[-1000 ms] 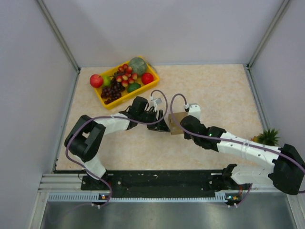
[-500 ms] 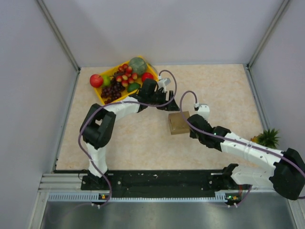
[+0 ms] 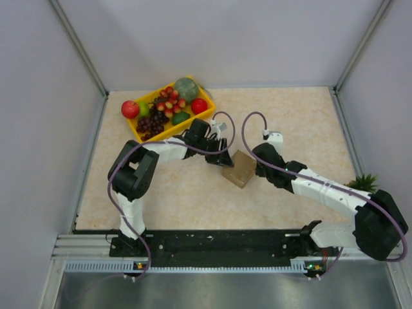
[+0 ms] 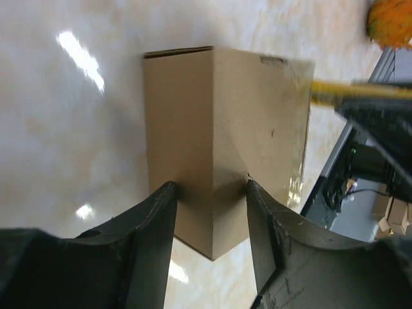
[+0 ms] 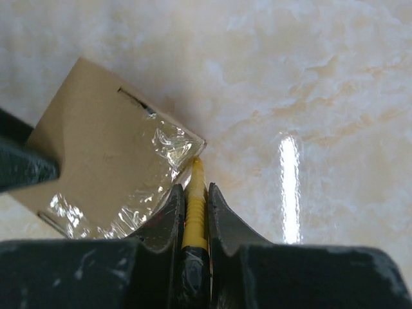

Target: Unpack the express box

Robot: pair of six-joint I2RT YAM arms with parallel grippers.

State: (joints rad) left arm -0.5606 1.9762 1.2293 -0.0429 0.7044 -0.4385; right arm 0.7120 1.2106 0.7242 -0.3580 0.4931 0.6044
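Just ahead of the right hand (image 5: 194, 190), clamped on a yellow cutter (image 5: 196, 168), sits the taped corner of the box (image 5: 90, 135). Opposite, the left hand (image 4: 210, 187) pinches it.

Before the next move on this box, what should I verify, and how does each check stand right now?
1. Position: the left gripper straddles a corner of the express box: ok.
2. Firm clamp by the left gripper: cannot tell.
3. Tool hold: the right gripper is shut on the yellow tool: ok.
4. Tool tip at the clear tape on the box corner: ok.
5. Box opened: not ok, it is closed.
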